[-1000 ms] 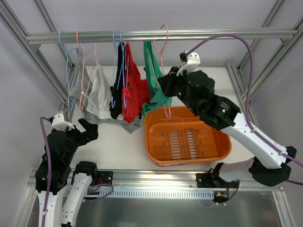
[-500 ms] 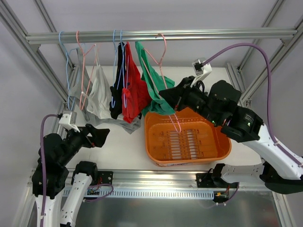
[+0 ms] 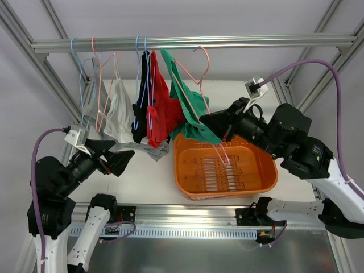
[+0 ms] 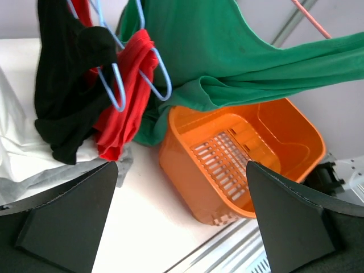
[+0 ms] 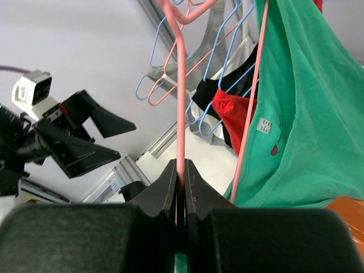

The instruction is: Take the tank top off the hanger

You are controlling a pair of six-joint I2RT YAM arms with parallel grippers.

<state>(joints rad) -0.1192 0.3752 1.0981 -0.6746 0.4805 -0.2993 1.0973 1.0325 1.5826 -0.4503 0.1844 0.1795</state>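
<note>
The right gripper point(image 5: 181, 169) is clenched on the thin wire of the hanger point(image 5: 181, 96), which runs straight up from the jaws toward the hook. From that grip the tank top point(image 3: 193, 111) lies up and to the left in the top view. It is draped along the hanger, its long axis slanting from a strap raised near the rail point(image 3: 256, 41) down to a bunched hem that sags over the far rim of the orange basket point(image 3: 185, 183), just beside the clenched jaws. The left gripper point(image 3: 116, 156) is spread wide and nothing is held in it. It is placed well apart to the left, beyond the red top point(image 3: 159, 114). The right arm is the nearer but is occupied, so it is judged that the cloth must be drawn off along that slant by the free left arm.
</note>
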